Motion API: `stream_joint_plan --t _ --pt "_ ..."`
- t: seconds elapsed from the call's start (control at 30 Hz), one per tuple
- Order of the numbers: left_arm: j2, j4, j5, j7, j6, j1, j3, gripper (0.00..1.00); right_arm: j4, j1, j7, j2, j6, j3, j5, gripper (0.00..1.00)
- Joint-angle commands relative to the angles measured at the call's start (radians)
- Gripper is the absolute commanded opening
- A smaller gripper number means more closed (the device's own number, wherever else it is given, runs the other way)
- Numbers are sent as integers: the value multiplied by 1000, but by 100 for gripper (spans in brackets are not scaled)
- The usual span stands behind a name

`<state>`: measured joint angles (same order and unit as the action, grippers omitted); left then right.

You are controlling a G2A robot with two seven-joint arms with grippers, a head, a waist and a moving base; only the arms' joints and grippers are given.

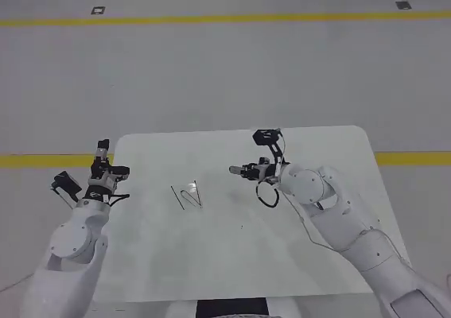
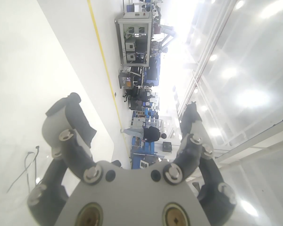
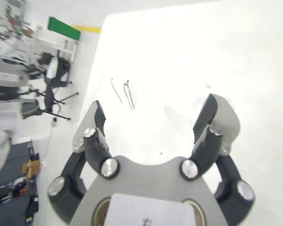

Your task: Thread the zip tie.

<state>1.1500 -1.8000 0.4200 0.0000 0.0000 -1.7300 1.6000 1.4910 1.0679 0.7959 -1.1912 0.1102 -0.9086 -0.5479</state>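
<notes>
As the zip tie (image 1: 179, 199) lies on the counter (image 1: 305, 254) between both wide-open grippers, crosswise to their line, we judge the right gripper (image 3: 153, 99) nearer to it than the left gripper (image 2: 132, 102).

Bare table (image 1: 153, 238) separates the zip ties (image 1: 187, 196) from left tool (image 1: 106, 157) and right tool (image 1: 235, 169).

two thin dark zip ties (image 1: 187, 195) lie flat side by side on the table (image 1: 305, 254), one folded double
</notes>
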Motion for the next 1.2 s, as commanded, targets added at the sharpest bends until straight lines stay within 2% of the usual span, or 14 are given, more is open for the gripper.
stream_joint_plan --t 0.0,0.47,0.57,0.67,0.77,0.93,1.03,1.17 --pt "0 0 0 0 0 0 0 100 -19 -14 3 -6 3 21 -1 100" --pt "0 0 0 0 0 0 0 100 -19 -14 3 -6 3 21 -1 100" --pt "0 0 0 0 0 0 0 100 -26 -57 46 -17 4 84 -91 100" --pt "0 0 0 0 0 0 0 100 -85 -153 125 -52 9 187 -143 100" --pt "0 0 0 0 0 0 0 100 -189 -255 186 -107 -4 302 -148 100" --pt "0 0 0 0 0 0 0 100 -412 -389 247 -232 -1 482 -143 100" --pt "0 0 0 0 0 0 0 100 -517 -425 209 -301 -21 531 -107 100" --pt "0 0 0 0 0 0 0 100 -517 -425 209 -301 -21 531 -107 100"
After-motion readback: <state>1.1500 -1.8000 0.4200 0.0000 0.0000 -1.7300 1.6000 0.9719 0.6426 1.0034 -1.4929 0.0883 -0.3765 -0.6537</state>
